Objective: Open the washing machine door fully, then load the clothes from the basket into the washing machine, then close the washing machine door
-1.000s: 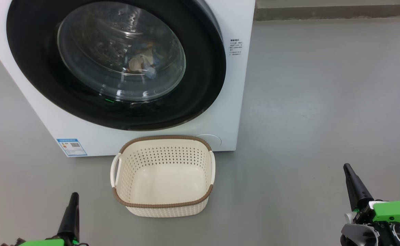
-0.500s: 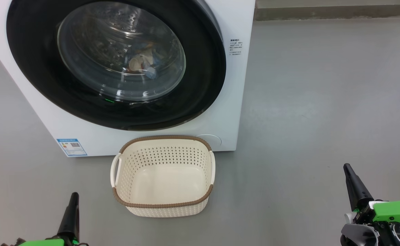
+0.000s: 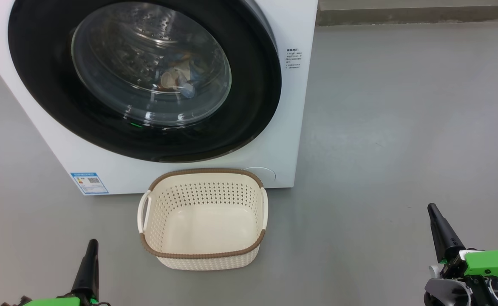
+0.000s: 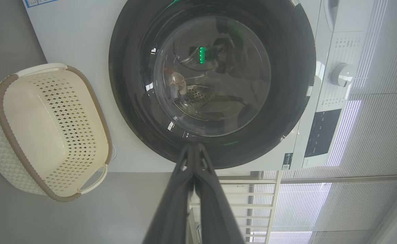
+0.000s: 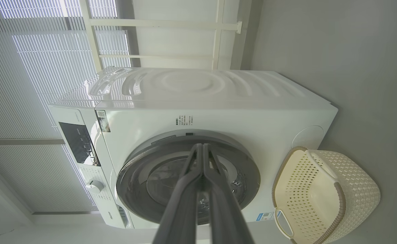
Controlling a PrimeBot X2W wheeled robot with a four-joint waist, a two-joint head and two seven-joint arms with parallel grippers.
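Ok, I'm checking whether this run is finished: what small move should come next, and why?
Probably none, just hold position: the washing machine door looks shut against the washing machine, the clothes show behind its glass, and the basket sits empty. The left claw and right claw are both shut, touching nothing.

Nothing comes through legibly. Low on the big white front-loading washing machine (image 3: 283, 140) sits a blue-bordered label sticker (image 3: 89, 183), its code square and print too fine to read. A small block of dark printed lines (image 3: 294, 58) at the front's upper right is unreadable too. Faint marks around the white round dial (image 4: 342, 75) also blur.
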